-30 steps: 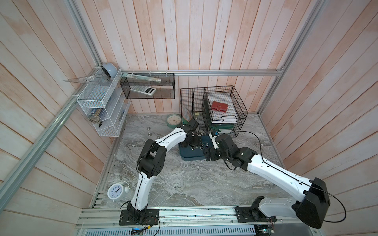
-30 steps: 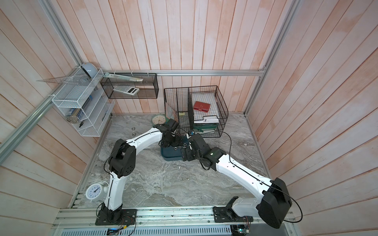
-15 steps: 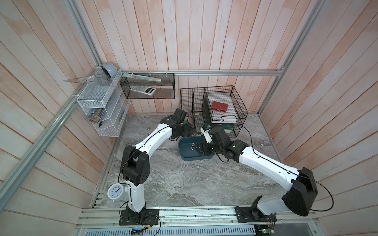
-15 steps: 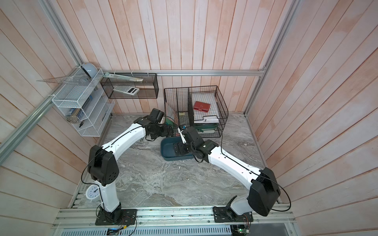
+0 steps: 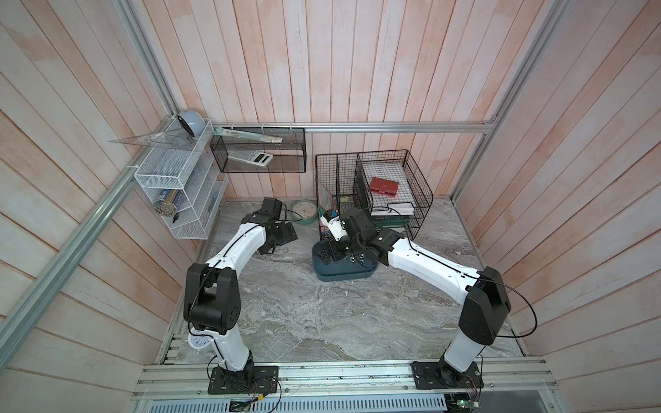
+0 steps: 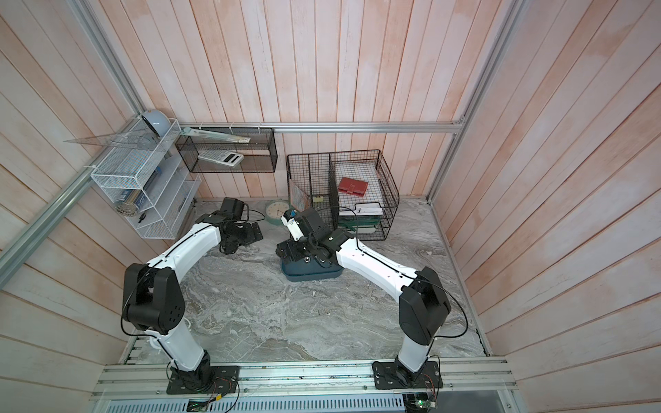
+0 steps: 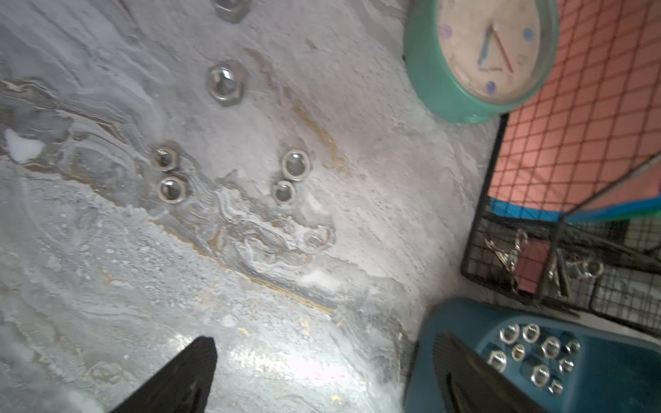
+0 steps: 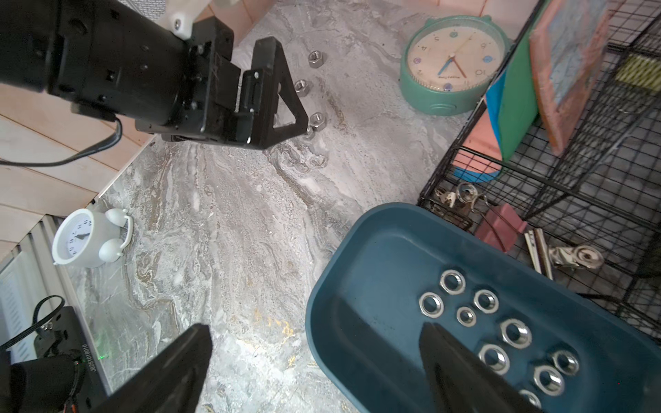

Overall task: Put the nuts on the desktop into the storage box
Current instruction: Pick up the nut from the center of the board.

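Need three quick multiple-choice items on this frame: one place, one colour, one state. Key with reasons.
1. Where is the green clock?
A. On the desktop, beside the black wire organiser
B. On the white wall shelf
C. Hung on the wooden wall

2. What colour is the storage box that holds nuts?
A. Red
B. Dark teal-blue
C. White

3. What state is the left gripper in?
A. Shut on a nut
B. Shut on the clock
C. Open, holding nothing

Key: 1 A, it sits on the marble next to the mesh; 2 B, the right wrist view shows its teal walls; 3 C, its jaws stand wide apart with nothing between them.
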You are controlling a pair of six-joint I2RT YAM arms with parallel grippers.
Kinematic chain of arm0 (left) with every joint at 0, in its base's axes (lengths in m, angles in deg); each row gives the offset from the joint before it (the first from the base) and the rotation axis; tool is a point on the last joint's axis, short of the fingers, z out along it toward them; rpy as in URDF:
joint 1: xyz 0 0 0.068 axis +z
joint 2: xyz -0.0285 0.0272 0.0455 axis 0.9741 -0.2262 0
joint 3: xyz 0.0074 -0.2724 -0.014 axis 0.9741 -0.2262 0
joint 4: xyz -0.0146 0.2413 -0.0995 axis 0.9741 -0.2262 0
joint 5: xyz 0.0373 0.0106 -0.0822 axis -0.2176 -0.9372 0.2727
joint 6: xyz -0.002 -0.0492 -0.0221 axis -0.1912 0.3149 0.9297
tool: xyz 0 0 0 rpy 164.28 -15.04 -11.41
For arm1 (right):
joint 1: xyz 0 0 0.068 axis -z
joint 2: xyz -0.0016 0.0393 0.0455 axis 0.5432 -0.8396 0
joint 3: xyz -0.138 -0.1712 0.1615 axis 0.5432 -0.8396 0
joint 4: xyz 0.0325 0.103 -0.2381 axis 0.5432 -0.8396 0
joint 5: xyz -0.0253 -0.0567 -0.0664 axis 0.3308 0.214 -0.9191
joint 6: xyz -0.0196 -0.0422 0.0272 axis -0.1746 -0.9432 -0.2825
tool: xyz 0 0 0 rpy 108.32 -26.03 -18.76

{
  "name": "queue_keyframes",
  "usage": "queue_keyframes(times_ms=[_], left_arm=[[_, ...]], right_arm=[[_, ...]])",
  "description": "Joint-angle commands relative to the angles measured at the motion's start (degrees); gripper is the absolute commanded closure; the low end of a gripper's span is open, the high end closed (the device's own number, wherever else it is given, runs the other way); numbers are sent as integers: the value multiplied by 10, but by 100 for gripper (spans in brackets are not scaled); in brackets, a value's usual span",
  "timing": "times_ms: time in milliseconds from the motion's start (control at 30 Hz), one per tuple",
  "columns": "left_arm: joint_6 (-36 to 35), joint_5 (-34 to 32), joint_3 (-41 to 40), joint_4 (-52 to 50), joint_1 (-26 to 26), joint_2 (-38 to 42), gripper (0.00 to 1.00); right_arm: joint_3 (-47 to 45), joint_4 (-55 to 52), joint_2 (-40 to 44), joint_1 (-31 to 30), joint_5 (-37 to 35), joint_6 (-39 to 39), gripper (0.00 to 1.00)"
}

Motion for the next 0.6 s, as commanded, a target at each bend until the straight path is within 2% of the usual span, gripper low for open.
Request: queue_keyframes(times_ms=[0, 233, 567], left_arm=[[-5, -11, -13, 27, 31, 9, 0], [-10, 4, -15, 57, 102, -35, 0], [-4, -9, -5, 71, 115, -99, 0]], right_arm=[[29, -18, -13, -7, 19, -16, 2], [40, -32, -19, -7, 5, -21, 2], [45, -39, -21, -7, -6, -22, 2]])
